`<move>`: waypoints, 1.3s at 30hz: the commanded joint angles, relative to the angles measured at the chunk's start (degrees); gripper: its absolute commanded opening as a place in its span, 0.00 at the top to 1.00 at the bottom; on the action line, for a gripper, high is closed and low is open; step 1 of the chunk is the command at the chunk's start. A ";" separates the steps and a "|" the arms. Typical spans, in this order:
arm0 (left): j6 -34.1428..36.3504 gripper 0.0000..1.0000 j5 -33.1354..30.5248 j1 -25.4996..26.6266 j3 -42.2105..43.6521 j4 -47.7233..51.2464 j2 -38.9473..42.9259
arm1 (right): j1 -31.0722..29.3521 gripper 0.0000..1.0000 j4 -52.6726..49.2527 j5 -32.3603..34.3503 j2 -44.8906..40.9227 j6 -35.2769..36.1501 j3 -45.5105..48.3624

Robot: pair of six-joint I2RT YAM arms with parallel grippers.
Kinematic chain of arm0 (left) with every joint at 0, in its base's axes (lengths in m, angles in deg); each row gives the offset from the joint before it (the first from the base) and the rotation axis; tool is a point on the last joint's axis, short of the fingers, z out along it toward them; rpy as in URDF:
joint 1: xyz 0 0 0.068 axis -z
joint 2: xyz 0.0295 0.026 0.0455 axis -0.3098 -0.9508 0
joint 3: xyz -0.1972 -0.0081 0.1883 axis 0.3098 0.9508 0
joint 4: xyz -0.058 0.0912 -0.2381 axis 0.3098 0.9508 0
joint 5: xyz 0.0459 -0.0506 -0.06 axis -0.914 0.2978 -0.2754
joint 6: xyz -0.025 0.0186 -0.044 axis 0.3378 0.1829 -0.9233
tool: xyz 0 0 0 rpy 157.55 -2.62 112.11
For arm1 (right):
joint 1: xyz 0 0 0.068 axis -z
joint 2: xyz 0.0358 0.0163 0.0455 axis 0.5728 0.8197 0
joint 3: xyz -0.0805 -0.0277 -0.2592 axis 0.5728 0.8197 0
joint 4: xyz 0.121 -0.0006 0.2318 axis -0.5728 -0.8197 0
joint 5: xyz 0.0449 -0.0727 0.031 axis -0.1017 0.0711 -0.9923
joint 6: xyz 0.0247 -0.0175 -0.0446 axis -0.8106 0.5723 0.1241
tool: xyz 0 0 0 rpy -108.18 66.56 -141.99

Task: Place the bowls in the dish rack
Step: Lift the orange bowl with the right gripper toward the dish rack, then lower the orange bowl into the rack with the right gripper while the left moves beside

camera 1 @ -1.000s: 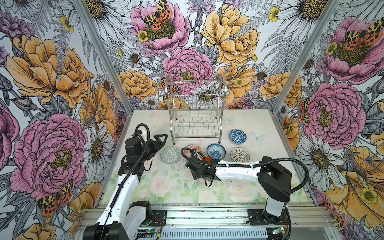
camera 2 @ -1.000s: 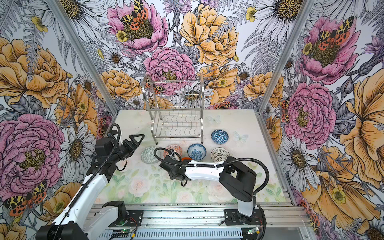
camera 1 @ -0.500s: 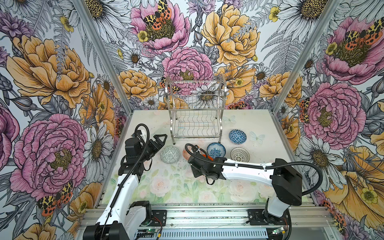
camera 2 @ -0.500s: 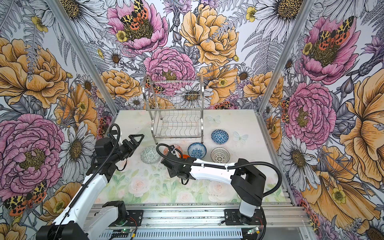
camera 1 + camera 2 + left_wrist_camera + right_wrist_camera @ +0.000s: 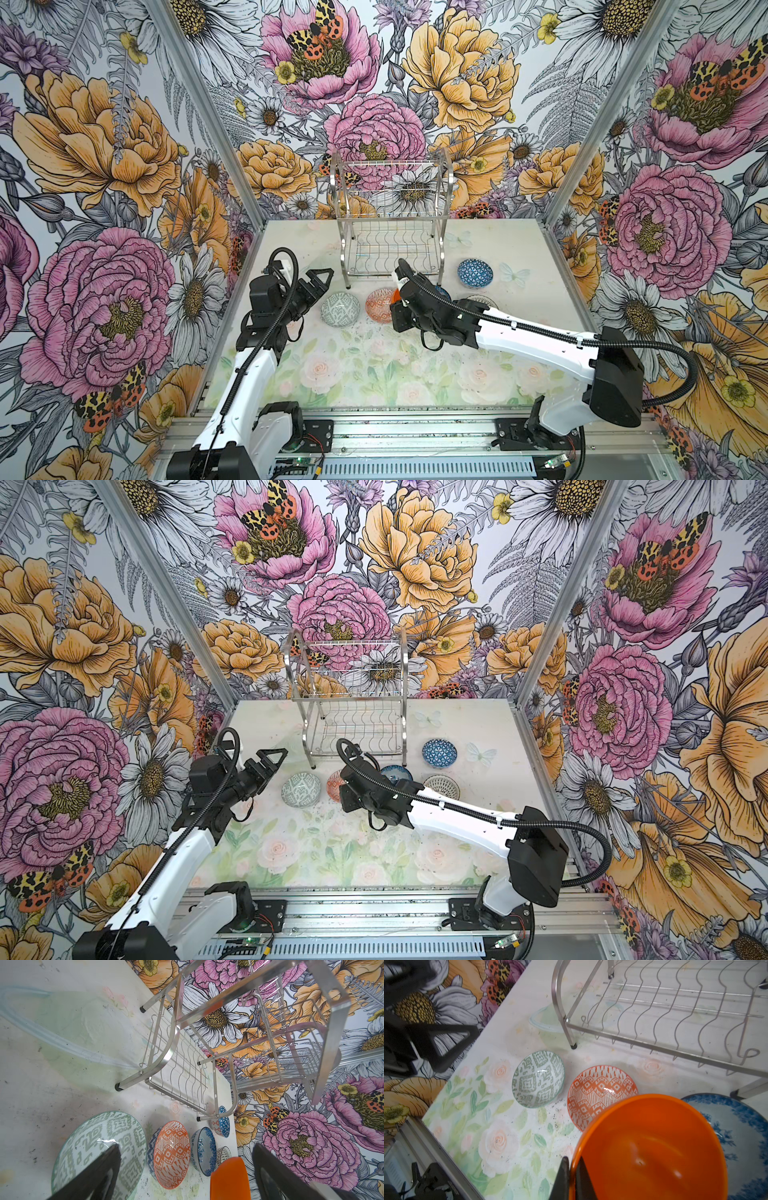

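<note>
The right gripper is clamping the rim of the orange bowl, likely needing a lift onto the dish rack just ahead.

plain orange bowl, grn-wht geometric bowl, orange-wht diamond bowl, silver rack

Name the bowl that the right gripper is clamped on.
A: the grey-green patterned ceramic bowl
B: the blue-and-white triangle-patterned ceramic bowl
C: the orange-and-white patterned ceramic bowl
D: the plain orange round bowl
D: in the right wrist view the right gripper is shut on the rim of the plain orange round bowl, one finger on each side of the rim.
</note>
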 commanded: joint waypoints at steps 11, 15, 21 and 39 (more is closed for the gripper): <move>-0.86 0.01 0.42 -0.65 1.21 -2.79 -0.60 | 10.58 1.00 27.70 -16.08 2.50 -3.58 4.88; -0.87 0.01 -0.18 -0.53 1.59 -2.97 0.01 | 12.19 1.00 30.77 -18.16 5.58 -4.85 3.85; -1.36 0.01 0.94 0.53 1.17 -3.71 -1.31 | 14.63 1.00 38.52 -21.53 9.39 -7.16 3.79; 1.11 0.01 0.52 11.80 -10.28 5.99 -7.92 | 18.67 1.00 56.52 -28.99 20.91 -13.58 -0.15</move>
